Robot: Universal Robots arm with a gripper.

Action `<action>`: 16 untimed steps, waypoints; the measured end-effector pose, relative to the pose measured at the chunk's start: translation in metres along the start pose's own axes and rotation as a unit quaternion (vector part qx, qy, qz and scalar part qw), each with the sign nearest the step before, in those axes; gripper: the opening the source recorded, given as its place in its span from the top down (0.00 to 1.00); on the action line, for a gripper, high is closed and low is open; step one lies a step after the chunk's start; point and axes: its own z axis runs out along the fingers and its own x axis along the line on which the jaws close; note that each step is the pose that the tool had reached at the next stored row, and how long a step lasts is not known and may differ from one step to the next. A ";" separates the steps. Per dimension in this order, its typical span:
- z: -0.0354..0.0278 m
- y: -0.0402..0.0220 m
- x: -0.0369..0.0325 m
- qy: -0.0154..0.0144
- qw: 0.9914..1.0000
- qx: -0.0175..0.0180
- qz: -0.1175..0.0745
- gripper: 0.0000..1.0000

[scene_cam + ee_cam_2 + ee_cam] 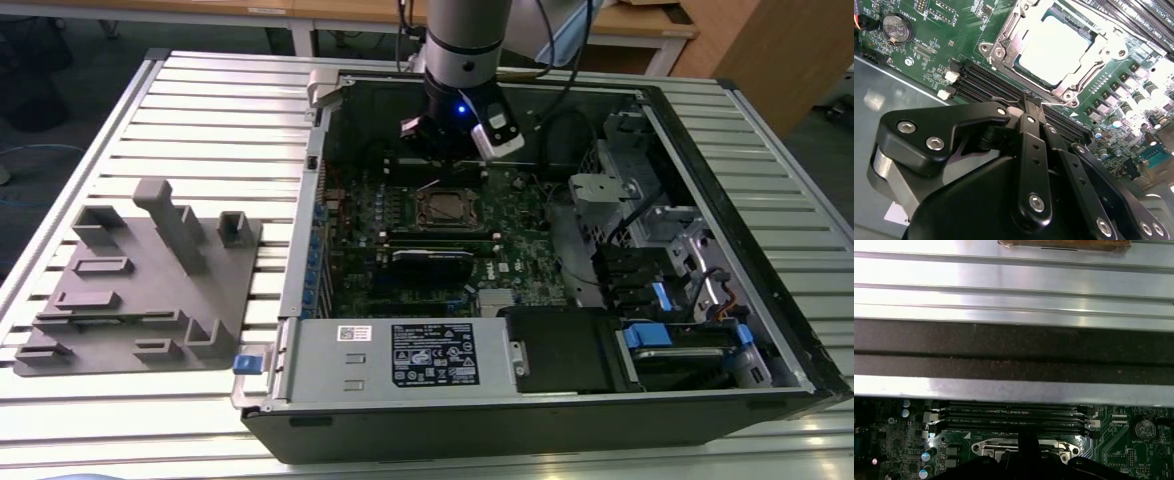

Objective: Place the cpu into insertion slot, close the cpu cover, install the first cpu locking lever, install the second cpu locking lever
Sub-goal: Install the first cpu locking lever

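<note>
Motherboard (929, 30) surface lies directly beneath my fingers (1029, 107). They are pressed together with nothing visible between them, and their tips are poised over the memory slots (986, 80).

Just beyond those slots sits the insertion slot (990, 49). The cpu (1054, 45) lies flat inside it, silver top up. The cpu cover (1081, 72) appears lowered around the chip.

Judgement: the first two steps look done. I cannot determine the state of the two locking levers.

The second wrist view gives the close detail of chip and frame. The first wrist view adds, farther beyond my fingers, the black case wall (1014, 355) and the ribbed desk (1014, 280). The exterior view adds the whole open computer case (534, 420) and a grey fixture (134, 270) on the desk, well apart from my fingers.
</note>
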 end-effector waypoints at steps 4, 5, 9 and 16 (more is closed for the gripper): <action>0.0001 0.0000 -0.0002 0.000 1.000 0.000 0.000 0.89; 0.0003 0.0000 -0.0009 0.000 1.000 0.000 0.000 0.89; 0.0009 -0.0003 -0.0040 0.000 1.000 0.000 0.000 0.89; 0.0012 -0.0002 -0.0042 0.000 1.000 0.000 0.000 0.89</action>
